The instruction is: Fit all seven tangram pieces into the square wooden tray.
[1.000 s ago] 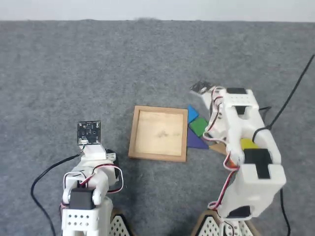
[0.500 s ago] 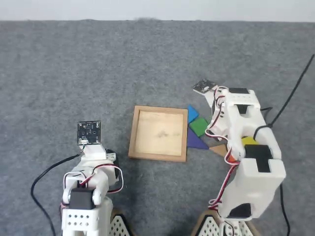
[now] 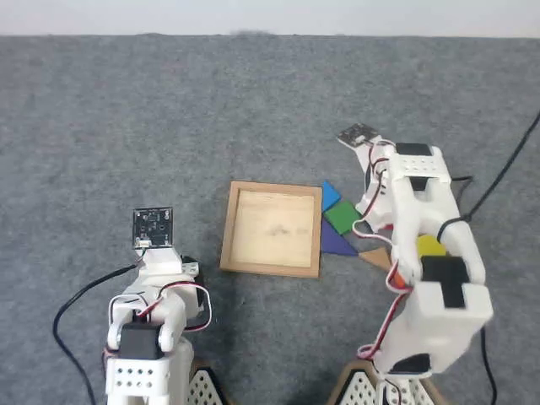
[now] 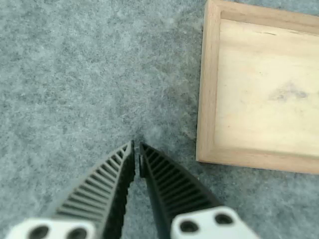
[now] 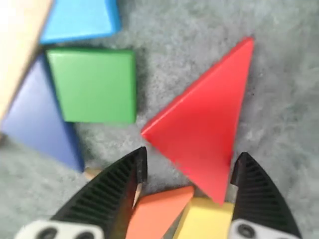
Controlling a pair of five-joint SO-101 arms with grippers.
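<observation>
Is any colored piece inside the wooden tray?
No, the wooden tray is bare inside; the green square lies outside, beside it.

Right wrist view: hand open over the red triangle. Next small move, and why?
Probably lower the right hand a little and close it on the red triangle. Its fingers stand open on either side of the triangle, and the wooden tray holds no pieces yet. How near the fingertips are to the carpet is hard to tell, so go down gently.
</observation>
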